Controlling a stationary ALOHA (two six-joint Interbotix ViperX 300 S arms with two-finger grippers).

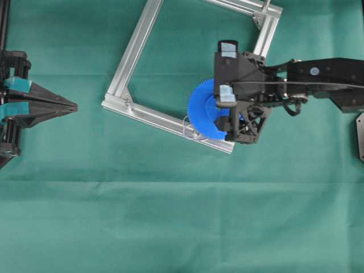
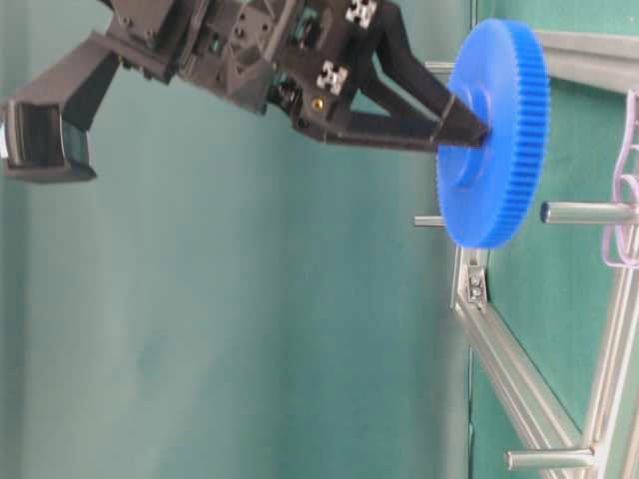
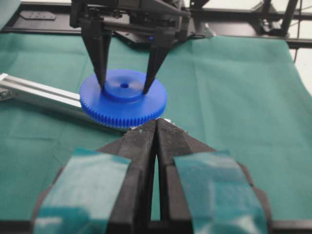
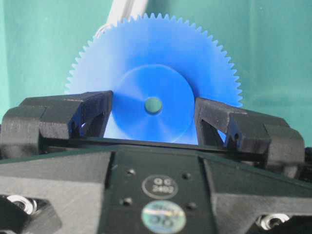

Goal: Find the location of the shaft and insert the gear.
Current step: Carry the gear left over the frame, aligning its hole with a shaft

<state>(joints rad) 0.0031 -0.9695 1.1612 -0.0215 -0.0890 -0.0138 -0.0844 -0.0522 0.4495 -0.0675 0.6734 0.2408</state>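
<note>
My right gripper (image 3: 124, 87) is clamped on the raised hub of the gear (image 1: 206, 110), 1 finger on each side, so the pickup is done and the insertion is what remains. In the overhead view the gear hangs over the lower rail of the aluminium frame (image 1: 133, 52), and the shaft (image 1: 192, 127), a thin pin standing on that rail, sits just beside the gear's rim at about 7 o'clock, not under the centre hole; I judge I must shift that way before lowering. The table-level view adds what the overhead cannot: the gear rides clear of the green cloth (image 1: 170, 216), not yet seated on anything. The right wrist view shows only green cloth through the centre hole, no pin. My left gripper (image 1: 71, 106) waits well apart at 9 o'clock, fingers pressed together and holding nothing.
</note>
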